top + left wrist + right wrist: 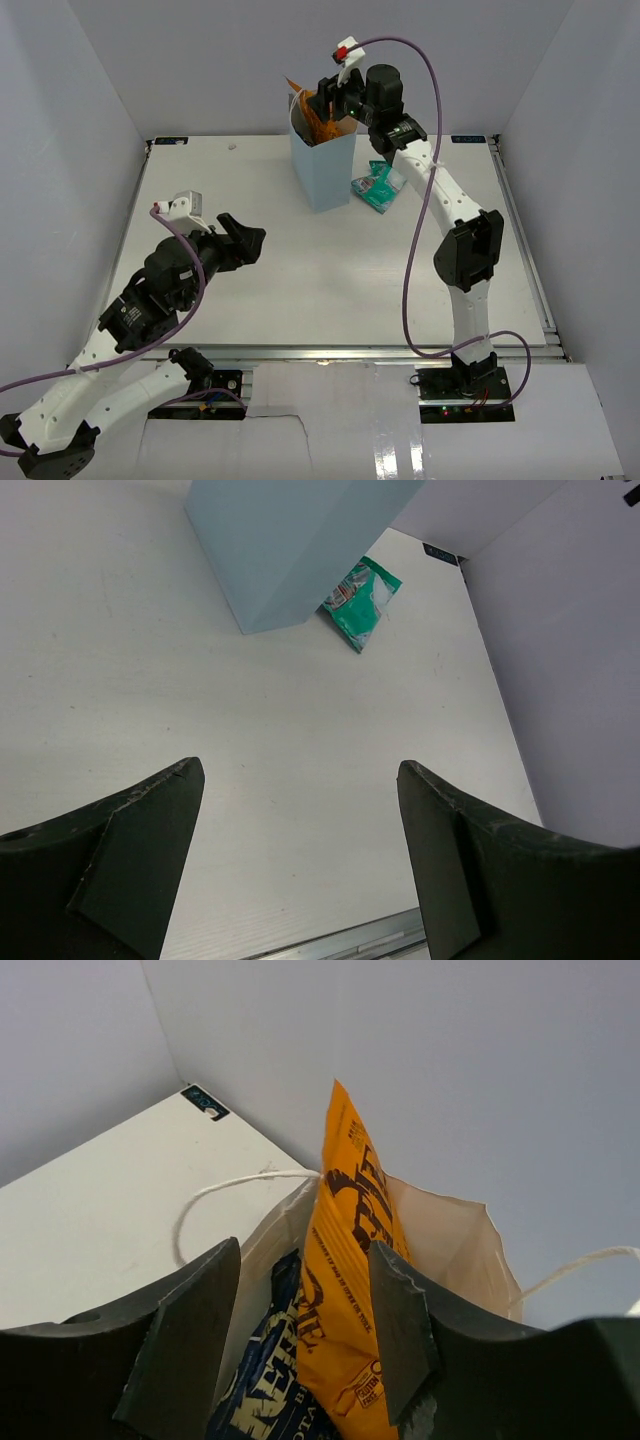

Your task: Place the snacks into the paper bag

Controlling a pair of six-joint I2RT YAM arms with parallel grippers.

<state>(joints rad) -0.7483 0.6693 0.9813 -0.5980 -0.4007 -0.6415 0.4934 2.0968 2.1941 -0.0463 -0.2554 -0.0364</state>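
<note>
As the right gripper (332,98) is poised over the mouth of the pale blue paper bag (325,172) at the far middle of the table (300,300), its jaws are seen parted to either side of an orange chip bag (350,1290). The chip bag is stood upright inside the paper bag, with its top corner raised above the rim. It is not squeezed: one finger (400,1330) is seen just beside its edge, while a clear gap is left at the other finger (185,1340). A dark blue packet (262,1390) is tucked into the paper bag next to the chip bag, and a thin white loop handle (225,1188) is draped outward from the rim. A teal pouch (360,602) is laid flat on the table just beside the foot of the paper bag, on its right side. The left gripper (300,770) is held above the near left part of the table, well apart from the bag, with its jaws spread wide and nothing gripped between them.
</note>
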